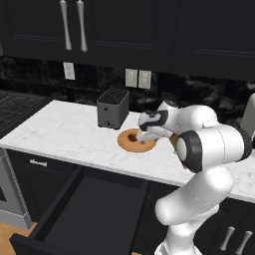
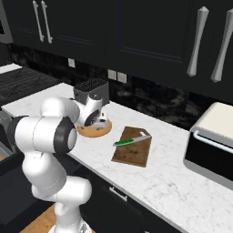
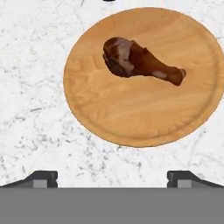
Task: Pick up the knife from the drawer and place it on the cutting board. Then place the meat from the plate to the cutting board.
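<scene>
meat point(image 3: 139, 62) on plate point(image 3: 109, 113) | knife point(image 2: 131, 140) on cutting board point(image 2: 133, 152) | end effector point(image 3: 112, 179) spread

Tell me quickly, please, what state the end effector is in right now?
End effector: open, holding nothing, above the plate with the meat.

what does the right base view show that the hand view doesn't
Only the right base view: the knife lying on the cutting board, the toaster behind the plate, and an oven-like appliance at the far right. Only the hand view: the meat close up, lying on the plate untouched, with the open gripper short of it. Both share the plate on the marble counter.
</scene>
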You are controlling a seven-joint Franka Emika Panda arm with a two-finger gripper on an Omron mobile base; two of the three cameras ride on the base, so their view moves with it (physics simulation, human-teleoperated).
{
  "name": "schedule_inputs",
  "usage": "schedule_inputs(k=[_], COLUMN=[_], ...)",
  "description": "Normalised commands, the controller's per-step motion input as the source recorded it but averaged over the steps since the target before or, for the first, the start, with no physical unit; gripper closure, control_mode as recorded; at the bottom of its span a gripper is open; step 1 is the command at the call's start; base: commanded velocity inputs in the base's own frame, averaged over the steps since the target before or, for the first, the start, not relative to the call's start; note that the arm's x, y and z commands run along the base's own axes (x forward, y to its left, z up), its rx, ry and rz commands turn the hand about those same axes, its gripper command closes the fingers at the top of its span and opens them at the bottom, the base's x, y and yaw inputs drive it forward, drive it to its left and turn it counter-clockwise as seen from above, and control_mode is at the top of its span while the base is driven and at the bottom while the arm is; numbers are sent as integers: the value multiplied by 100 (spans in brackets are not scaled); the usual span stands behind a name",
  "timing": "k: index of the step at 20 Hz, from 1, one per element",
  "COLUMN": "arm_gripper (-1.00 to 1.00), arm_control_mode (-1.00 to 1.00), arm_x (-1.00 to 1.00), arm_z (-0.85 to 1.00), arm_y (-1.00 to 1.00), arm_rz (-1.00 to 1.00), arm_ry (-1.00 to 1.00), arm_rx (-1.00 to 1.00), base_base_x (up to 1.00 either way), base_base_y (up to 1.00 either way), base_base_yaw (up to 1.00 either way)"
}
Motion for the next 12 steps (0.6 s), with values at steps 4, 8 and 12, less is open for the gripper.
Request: schedule_inputs(k=[4, 8, 12], arm_gripper=[-100, -100, -100], arm_control_mode=[-100, -100, -100], arm_x=[39, 16, 20], arm_z=[4, 7, 0], arm_y=[54, 17, 0], arm_rz=[36, 28, 24], arm_ry=[-11, -1, 0], arm_rx=[-20, -23, -18], base_base_x=[0, 0, 0], base_base_y=[0, 0, 0], base_base_yaw=[0, 0, 0])
